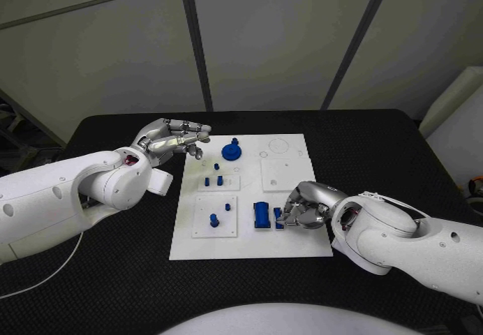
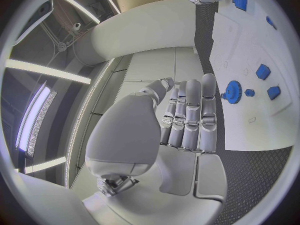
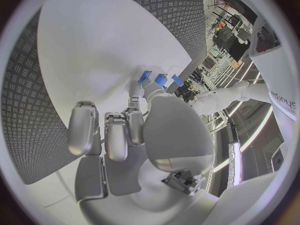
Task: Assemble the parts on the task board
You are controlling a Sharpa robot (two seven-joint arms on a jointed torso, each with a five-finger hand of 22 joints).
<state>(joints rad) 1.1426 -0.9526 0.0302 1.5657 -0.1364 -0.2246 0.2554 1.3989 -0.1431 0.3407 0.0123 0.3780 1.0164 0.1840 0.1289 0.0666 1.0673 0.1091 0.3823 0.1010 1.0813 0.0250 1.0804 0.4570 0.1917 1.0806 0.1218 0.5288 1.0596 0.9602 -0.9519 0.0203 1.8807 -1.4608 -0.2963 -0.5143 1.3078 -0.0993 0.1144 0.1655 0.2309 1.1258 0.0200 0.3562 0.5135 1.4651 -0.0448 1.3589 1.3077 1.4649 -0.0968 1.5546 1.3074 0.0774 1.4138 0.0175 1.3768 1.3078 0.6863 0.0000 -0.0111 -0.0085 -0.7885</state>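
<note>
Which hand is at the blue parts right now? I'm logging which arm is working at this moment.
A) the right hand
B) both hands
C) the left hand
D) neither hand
A: the right hand is above the task board beside the blue block, while the left hand hangs empty beyond the board's far left corner.

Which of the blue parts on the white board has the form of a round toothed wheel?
The blue gear, at the far end of the task board, near the left hand. The other blue parts are small pegs or blocks.
</note>
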